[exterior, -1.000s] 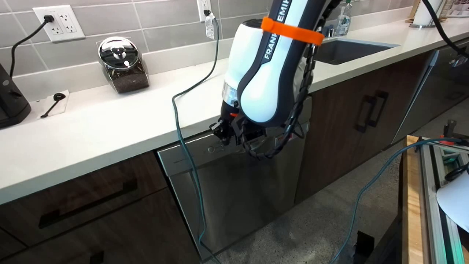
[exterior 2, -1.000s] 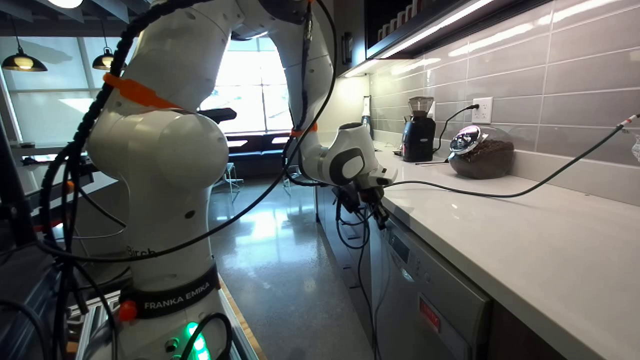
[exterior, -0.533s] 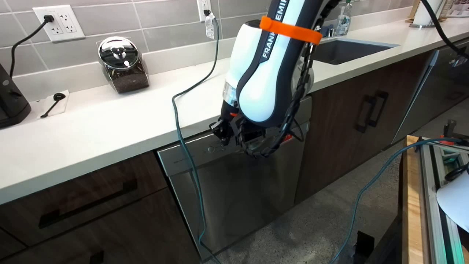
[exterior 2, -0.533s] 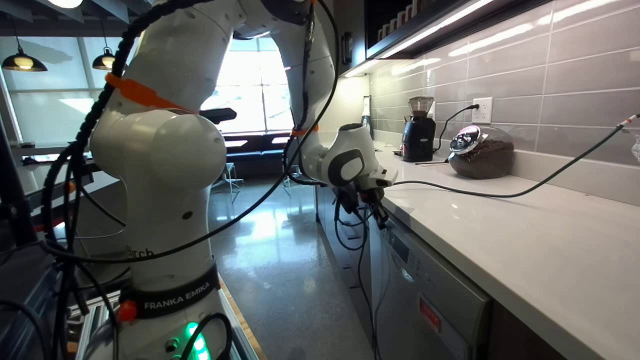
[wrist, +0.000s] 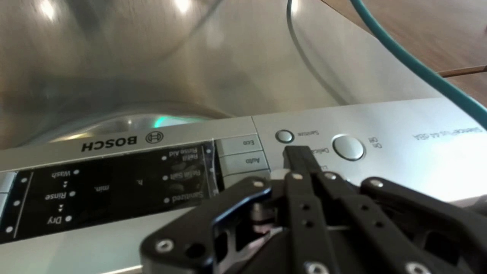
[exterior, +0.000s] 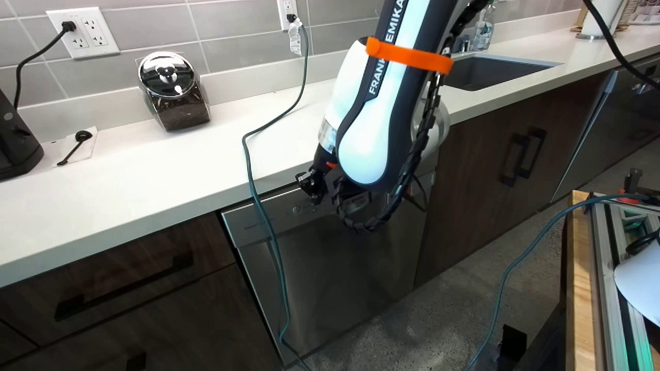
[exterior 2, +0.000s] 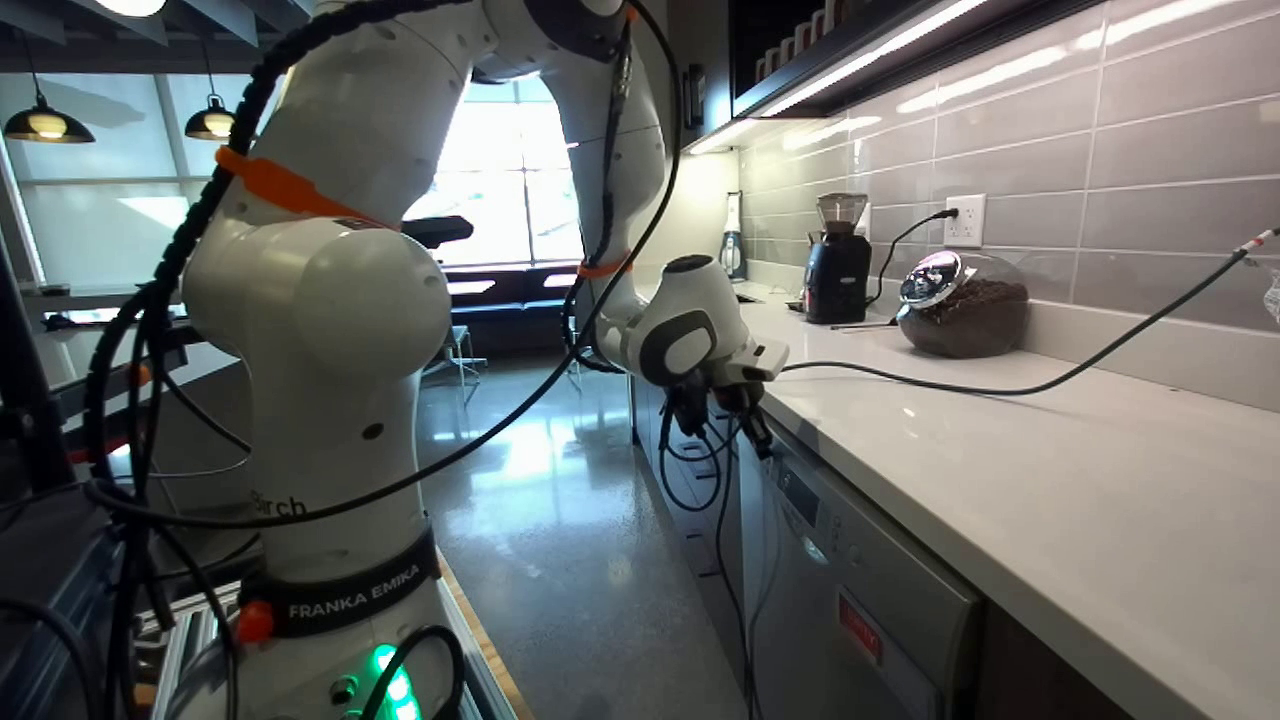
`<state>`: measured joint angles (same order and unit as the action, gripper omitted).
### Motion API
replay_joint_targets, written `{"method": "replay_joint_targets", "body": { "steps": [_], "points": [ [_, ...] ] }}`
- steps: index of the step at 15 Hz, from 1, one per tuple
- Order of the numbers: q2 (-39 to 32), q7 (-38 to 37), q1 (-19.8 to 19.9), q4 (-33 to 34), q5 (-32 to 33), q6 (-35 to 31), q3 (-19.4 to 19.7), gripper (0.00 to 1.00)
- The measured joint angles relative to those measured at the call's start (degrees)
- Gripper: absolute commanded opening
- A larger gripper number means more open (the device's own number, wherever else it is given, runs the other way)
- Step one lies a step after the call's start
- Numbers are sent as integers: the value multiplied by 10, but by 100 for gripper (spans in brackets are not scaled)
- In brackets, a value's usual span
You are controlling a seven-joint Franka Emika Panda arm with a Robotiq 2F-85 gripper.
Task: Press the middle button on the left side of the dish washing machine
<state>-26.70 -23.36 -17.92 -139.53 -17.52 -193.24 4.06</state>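
The dish washing machine (exterior: 356, 273) is a brushed steel front under the counter, also seen in an exterior view (exterior 2: 900, 580). In the wrist view its control strip appears upside down, with a dark display (wrist: 110, 190), a small Sanitize button (wrist: 284, 136) and a larger round On/Off button (wrist: 348, 147). My gripper (wrist: 298, 152) is shut and empty, fingertips together. The tips cover the spot beside the "Delicate" label, so the middle button there is hidden; I cannot tell whether they touch it. In both exterior views the gripper (exterior: 315, 197) (exterior 2: 765, 450) is at the control strip, just below the counter edge.
The white countertop (exterior: 154, 170) overhangs the machine. A teal cable (exterior: 273, 237) runs off the counter and down the machine's left part. A glass jar (exterior: 175, 95) and a sink (exterior: 484, 72) are on the counter. Dark wood cabinets (exterior: 469, 170) flank the machine.
The arm's wrist has lowered and tilted slightly away from the counter, while the fingertips have stayed almost at the same spot on the control strip.
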Motion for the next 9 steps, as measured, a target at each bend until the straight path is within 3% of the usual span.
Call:
{"method": "replay_joint_targets", "body": {
  "steps": [9],
  "points": [
    [-6, -3, 37, -3, -35, -31, -44, 0]
  ]
}}
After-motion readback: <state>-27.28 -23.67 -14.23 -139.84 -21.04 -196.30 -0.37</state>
